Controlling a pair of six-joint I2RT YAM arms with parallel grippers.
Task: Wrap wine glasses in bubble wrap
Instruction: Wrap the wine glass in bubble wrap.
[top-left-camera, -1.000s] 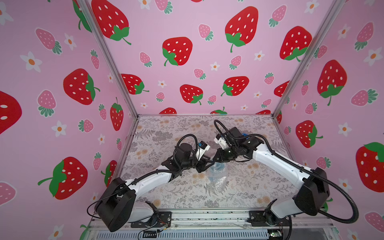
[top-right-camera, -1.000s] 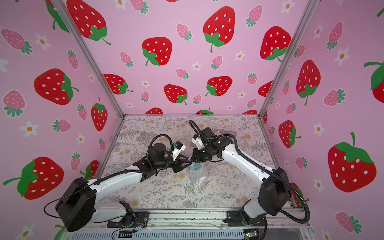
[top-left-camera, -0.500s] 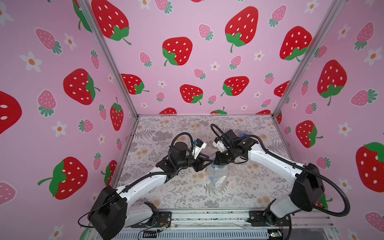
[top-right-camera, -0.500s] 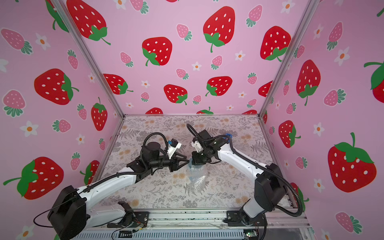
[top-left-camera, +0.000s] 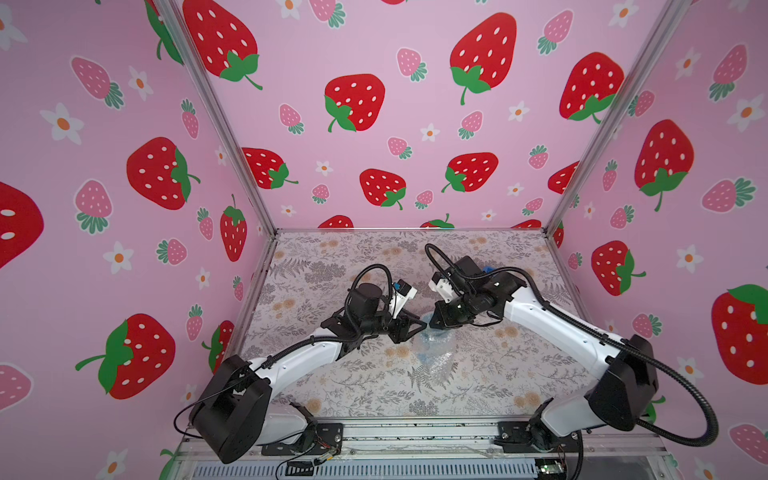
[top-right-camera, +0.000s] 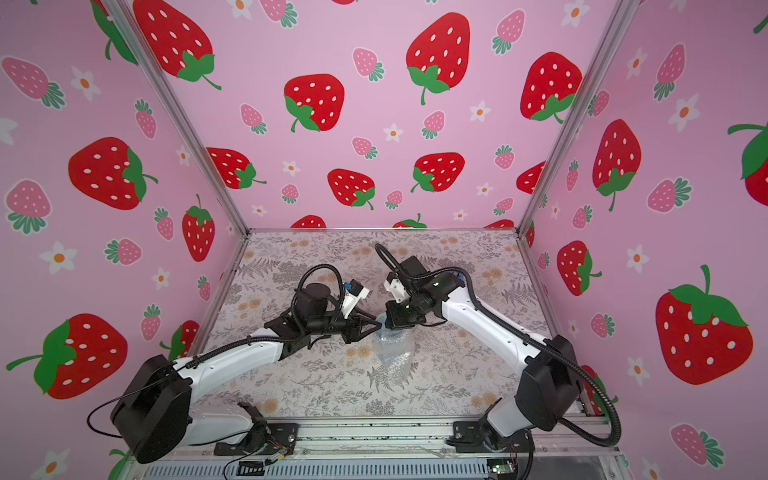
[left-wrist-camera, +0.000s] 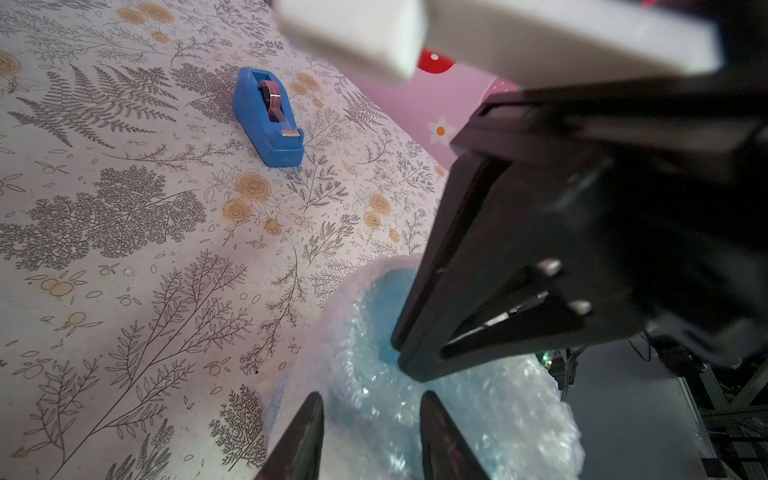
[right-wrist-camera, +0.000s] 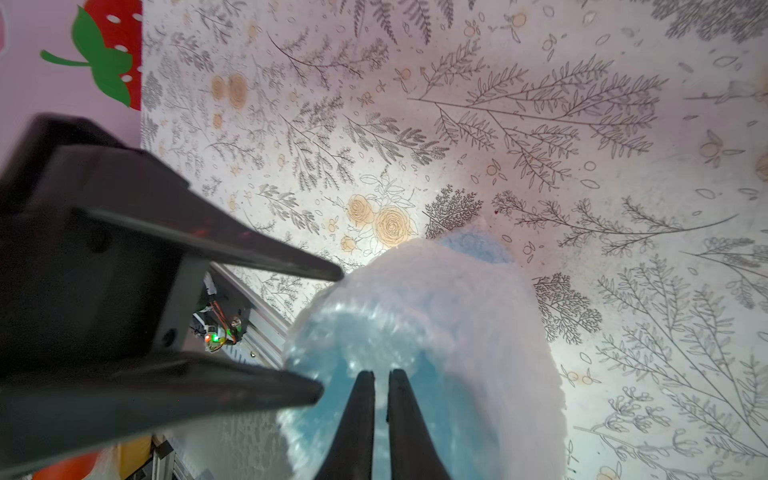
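Note:
The wine glass (left-wrist-camera: 390, 291) is a light-blue goblet standing on the table, showing through the clear bubble wrap (top-left-camera: 434, 353) (top-right-camera: 392, 353) bundled round it. My right gripper (right-wrist-camera: 381, 374) (top-left-camera: 430, 322) comes down onto the top end of the bundle. Its fingers are almost together, with a fold of bubble wrap (right-wrist-camera: 457, 316) pinched between them. My left gripper (left-wrist-camera: 372, 409) (top-right-camera: 378, 328) reaches the same end from the left. Its fingers (right-wrist-camera: 291, 262) stand apart with wrap (left-wrist-camera: 415, 399) lying in the gap, and the frames show no squeeze on it. The two grippers' tips nearly touch.
A darker blue tape dispenser (left-wrist-camera: 266, 120) stands on the floral table top toward the back right, mostly hidden behind my right arm (top-left-camera: 486, 269) in both top views. Pink strawberry walls close in the left, back and right sides. A metal rail (top-left-camera: 415, 432) runs along the front edge.
My left gripper has stayed beside the wrapped bundle. My right gripper has barely moved, and the two still almost meet. The bundle stays in place.

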